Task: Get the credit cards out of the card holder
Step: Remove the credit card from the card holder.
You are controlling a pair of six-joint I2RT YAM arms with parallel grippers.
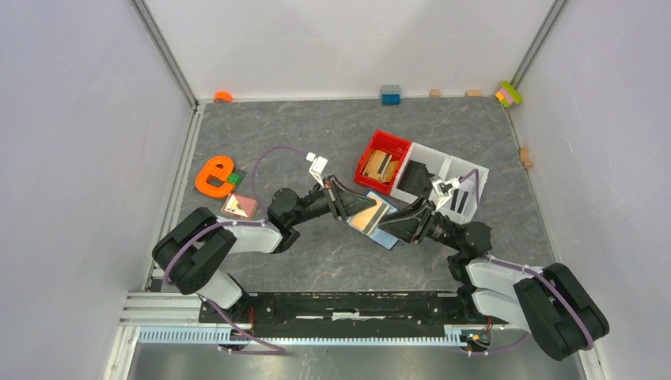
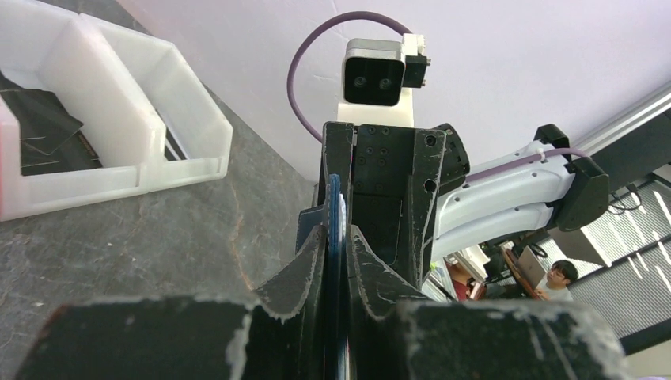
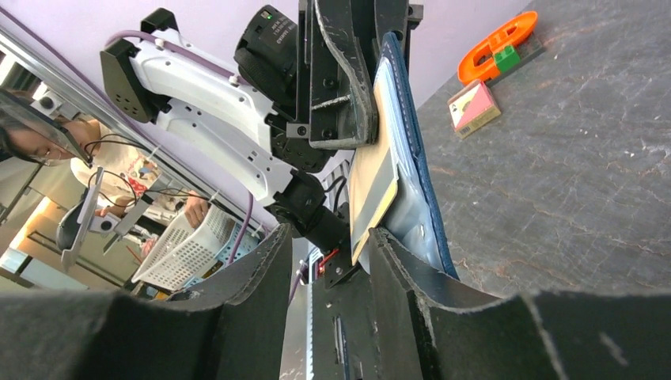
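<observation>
The card holder (image 1: 386, 236), dark navy with a lighter blue inside, is held open above the table's middle. My left gripper (image 1: 346, 206) is shut on its edge; the left wrist view shows the thin blue edge (image 2: 335, 214) pinched between the jaws. A copper-tan credit card (image 1: 367, 216) sticks out of its pocket. My right gripper (image 1: 402, 225) is open. In the right wrist view the card (image 3: 373, 178) has its lower corner between my right gripper's (image 3: 328, 257) fingers, and the card holder (image 3: 413, 150) is beside it. A pinkish box (image 1: 240, 206) lies on the table at the left.
A red tray (image 1: 372, 147) with tan cards and a white tray (image 1: 475, 190) with dark cards stand behind the right arm. An orange letter e (image 1: 214, 176) lies at the left, next to the pinkish box. Small bricks line the back wall.
</observation>
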